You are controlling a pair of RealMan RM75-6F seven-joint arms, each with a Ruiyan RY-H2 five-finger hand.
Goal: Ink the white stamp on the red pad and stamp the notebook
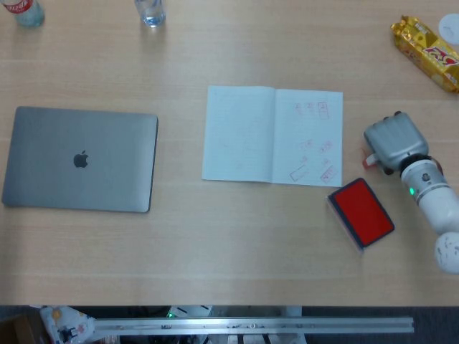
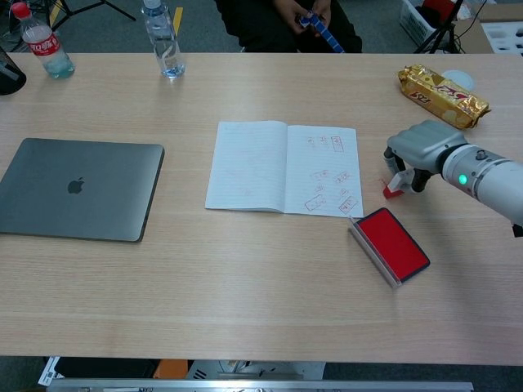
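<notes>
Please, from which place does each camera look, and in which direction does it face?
Head view: high above the table, looking almost straight down; shows the right hand and its forearm.
Chest view: lower, at the near table edge, looking forward and down across to a seated person; shows the same right hand.
Shared: notebook, red pad, laptop.

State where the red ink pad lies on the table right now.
In both views the red ink pad lies open at the right, just off the notebook's lower right corner, near the right hand.
</notes>
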